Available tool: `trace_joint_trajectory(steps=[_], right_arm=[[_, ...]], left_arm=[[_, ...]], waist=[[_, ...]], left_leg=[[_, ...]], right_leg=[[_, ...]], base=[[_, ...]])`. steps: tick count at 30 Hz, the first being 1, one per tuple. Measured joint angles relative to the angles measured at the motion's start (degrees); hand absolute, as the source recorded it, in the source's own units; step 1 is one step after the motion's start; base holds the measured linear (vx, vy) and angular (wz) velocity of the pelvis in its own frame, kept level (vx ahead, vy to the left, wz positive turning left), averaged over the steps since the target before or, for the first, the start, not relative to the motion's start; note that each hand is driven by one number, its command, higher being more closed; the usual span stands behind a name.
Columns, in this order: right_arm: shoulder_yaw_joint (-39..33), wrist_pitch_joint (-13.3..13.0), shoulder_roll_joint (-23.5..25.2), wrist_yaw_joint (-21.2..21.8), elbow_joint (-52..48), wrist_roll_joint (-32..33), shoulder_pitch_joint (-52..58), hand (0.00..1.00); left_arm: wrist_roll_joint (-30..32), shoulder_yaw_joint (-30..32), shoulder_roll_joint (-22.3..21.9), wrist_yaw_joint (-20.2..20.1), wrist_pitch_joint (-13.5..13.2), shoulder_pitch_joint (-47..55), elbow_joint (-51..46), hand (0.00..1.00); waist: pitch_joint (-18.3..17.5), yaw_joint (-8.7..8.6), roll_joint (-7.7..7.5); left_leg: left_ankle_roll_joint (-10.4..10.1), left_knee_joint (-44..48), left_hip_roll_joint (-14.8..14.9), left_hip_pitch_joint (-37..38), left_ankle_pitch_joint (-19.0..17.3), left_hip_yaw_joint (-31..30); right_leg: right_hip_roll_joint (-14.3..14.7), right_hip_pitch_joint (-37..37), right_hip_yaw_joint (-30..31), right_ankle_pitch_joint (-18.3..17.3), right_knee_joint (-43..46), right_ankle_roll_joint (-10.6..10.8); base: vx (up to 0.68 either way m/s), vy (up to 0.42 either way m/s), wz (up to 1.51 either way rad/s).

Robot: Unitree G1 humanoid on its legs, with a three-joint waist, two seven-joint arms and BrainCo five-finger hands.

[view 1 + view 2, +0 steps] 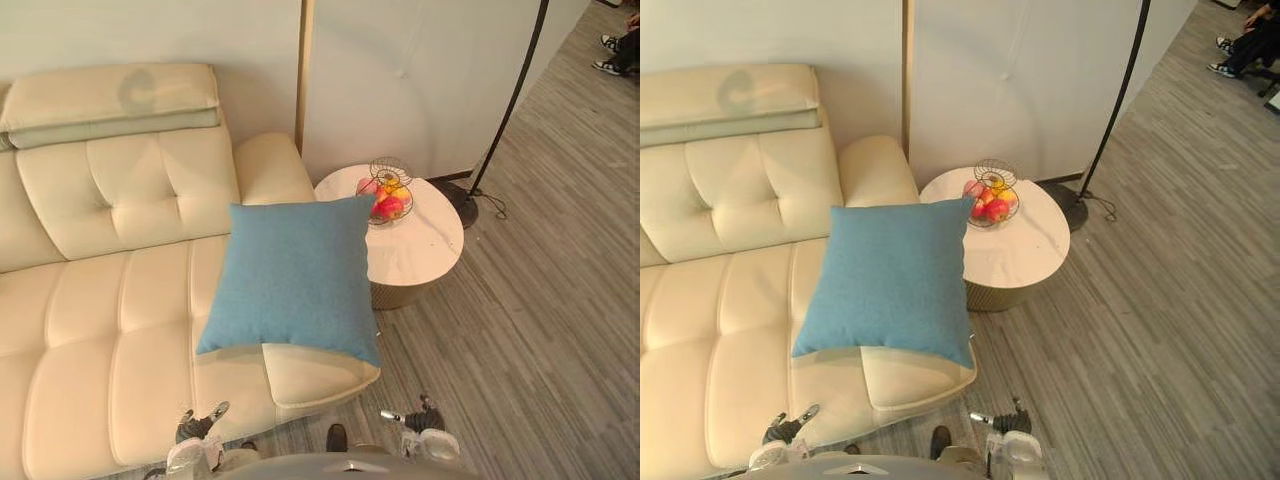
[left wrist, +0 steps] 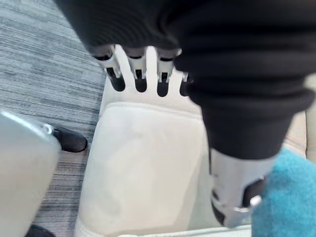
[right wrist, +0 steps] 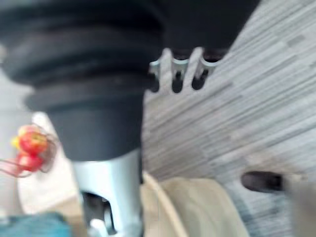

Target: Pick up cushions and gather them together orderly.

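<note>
Grey plank floor (image 1: 530, 340) runs down my right side, and a cream sofa (image 1: 100, 330) takes the left. Nearest me, my left hand (image 1: 198, 425) hangs low over the front edge of the seat, fingers straight and apart, holding nothing. My right hand (image 1: 418, 418) hangs over the floor just off the sofa's near corner, fingers loose and likewise empty.

The blue cushion (image 1: 290, 280) lies beyond and between them on the sofa's right end, well apart from both hands, and laps over the seat's right edge. Bare seat stretches away to its left.

Just right of the cushion stands a round white bench (image 1: 425, 255) carrying a wire fruit basket (image 1: 390, 195). The cushion's far corner overlaps the bench rim from my angle, and I cannot tell whether they touch. Farther right, a lamp pole (image 1: 512, 100) rises from its base on open floor. A person's shoes (image 1: 612, 55) show at the far corner.
</note>
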Motion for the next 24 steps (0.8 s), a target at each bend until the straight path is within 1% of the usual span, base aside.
trace_joint_trajectory(steps=[1,2,4,6,9,12,14,15,19,22,24], right_arm=[[-0.5,-0.1,-0.1,-0.1,-2.5,0.0,0.3,0.0],[-0.9,-0.6,-1.2,-0.1,-7.2,0.0,0.2,0.0],[-1.1,-1.5,-2.5,-0.1,-10.0,0.0,-0.8,0.0],[-1.1,-1.5,-3.7,0.0,-11.8,0.0,-2.0,0.0],[-1.1,-1.5,-4.8,0.0,-11.8,0.0,-3.0,0.0],[-0.9,-1.3,-6.0,0.1,-15.9,0.0,-3.3,0.0],[0.1,-1.4,-7.2,0.0,-16.6,0.0,-5.0,0.0],[1.5,-1.4,-8.4,0.0,-17.0,0.0,-6.8,0.0],[4.0,-1.4,-9.0,0.0,-18.2,0.0,-10.7,0.0],[6.0,-1.4,-9.0,-0.1,-18.2,1.5,-14.5,0.0],[7.4,-1.4,-9.0,-0.3,-18.2,2.3,-17.8,0.0]], left_arm=[[-0.3,0.1,0.8,0.1,0.0,-0.1,-1.6,0.0],[-0.9,0.6,2.7,0.9,-0.3,-0.4,-4.9,0.0],[-1.8,1.1,5.0,1.0,-0.8,-1.1,-7.9,0.0],[-1.9,1.3,6.6,1.0,-0.9,-1.6,-9.7,0.0],[-2.4,1.6,7.4,1.0,-0.9,-2.0,-11.7,0.0],[-2.9,1.5,8.1,1.0,-1.0,-2.4,-13.9,0.0],[-2.9,0.7,9.0,1.0,-1.0,-2.9,-14.6,0.0],[-2.9,-0.5,9.7,1.0,-1.0,-3.8,-14.6,0.0],[-2.9,-3.3,10.3,1.0,-1.0,-6.5,-14.6,0.0],[-2.9,-7.2,10.3,1.0,-1.0,-10.9,-14.5,0.0],[-2.9,-9.0,10.3,1.1,-1.0,-14.5,-14.5,0.0]], waist=[[0.0,0.0,-0.07],[-0.1,-0.07,-0.09],[-0.1,-0.15,-0.06],[-0.1,-0.14,-0.06],[-0.1,-0.15,-0.07],[-0.1,-0.16,-0.05],[-0.1,-0.17,-0.04],[-0.1,-0.18,0.02],[0.1,-0.11,0.09],[2.8,0.08,0.39],[4.7,0.08,0.49]], left_leg=[[0.0,0.0,-0.3,0.0,0.0,0.0],[0.0,0.0,-0.9,-0.1,0.0,0.0],[0.0,0.1,-1.3,-0.1,0.0,0.0],[0.2,0.1,-1.4,-0.2,-0.1,-0.1],[0.4,0.2,-1.5,-0.3,-0.2,-0.1],[0.5,0.5,-1.7,-1.3,-0.1,-0.3],[0.7,0.8,-1.7,-2.2,0.0,-0.4],[1.2,0.8,-1.8,-3.2,0.4,-0.5],[1.2,0.9,-2.0,-6.4,1.8,-0.9],[1.1,0.9,-2.3,-9.1,3.2,-1.8],[1.1,1.0,-2.3,-12.5,4.4,-1.9]], right_leg=[[-0.2,0.1,0.1,0.2,-0.4,0.2],[-0.8,0.7,0.1,0.7,-1.5,0.5],[-0.9,0.8,0.1,1.0,-1.9,0.5],[-1.0,0.9,0.1,1.4,-2.2,0.5],[-1.1,1.1,0.0,2.0,-3.0,0.5],[-1.1,0.7,-0.2,2.7,-3.8,0.6],[-1.1,0.0,-0.2,3.3,-4.0,0.6],[-1.1,-0.8,-0.2,4.0,-4.5,0.5],[-1.2,-3.6,-0.2,5.6,-5.0,0.3],[-1.3,-5.8,-0.4,6.8,-5.0,-0.1],[-1.8,-9.2,-0.4,8.1,-4.9,-0.3]], base=[[0.06,0.075,0.01],[0.05,0.078,0.0],[0.01,0.03,0.0],[0.0,0.0,0.0],[-0.02,0.013,-0.01],[-0.06,-0.002,0.02],[-0.09,-0.006,0.0],[-0.08,-0.014,0.0],[-0.12,-0.026,0.04],[-0.12,-0.024,0.14],[-0.16,-0.029,0.03]])
